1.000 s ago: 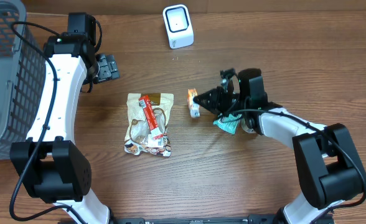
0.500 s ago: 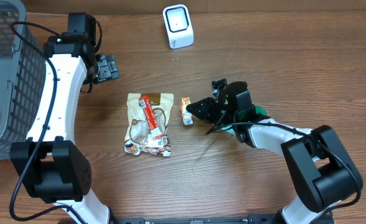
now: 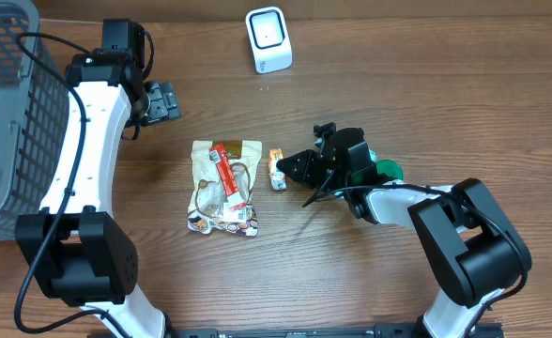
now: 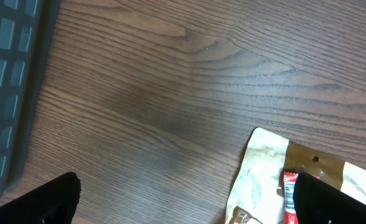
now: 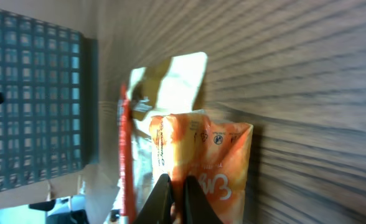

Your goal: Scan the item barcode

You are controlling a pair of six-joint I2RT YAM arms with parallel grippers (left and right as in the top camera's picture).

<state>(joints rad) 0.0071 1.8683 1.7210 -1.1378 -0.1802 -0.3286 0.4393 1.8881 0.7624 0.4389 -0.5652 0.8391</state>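
A small orange packet [image 3: 277, 168] is pinched at its edge by my right gripper [image 3: 294, 166], which is shut on it. The packet hangs low over the table, just right of a beige snack bag with a red label [image 3: 225, 188]. In the right wrist view the two fingers [image 5: 162, 198] meet on the orange packet [image 5: 201, 155], with the snack bag [image 5: 170, 78] behind it. The white barcode scanner [image 3: 268, 39] stands at the table's far edge. My left gripper [image 3: 160, 100] hovers open and holds nothing, up left of the snack bag [image 4: 264, 174].
A dark mesh basket [image 3: 4, 113] takes up the left side and shows in both wrist views [image 4: 9, 74] [image 5: 33, 99]. A green packet [image 3: 386, 170] lies beside the right arm.
My right gripper has carried the orange packet left and toward the snack bag. The left arm has not moved.
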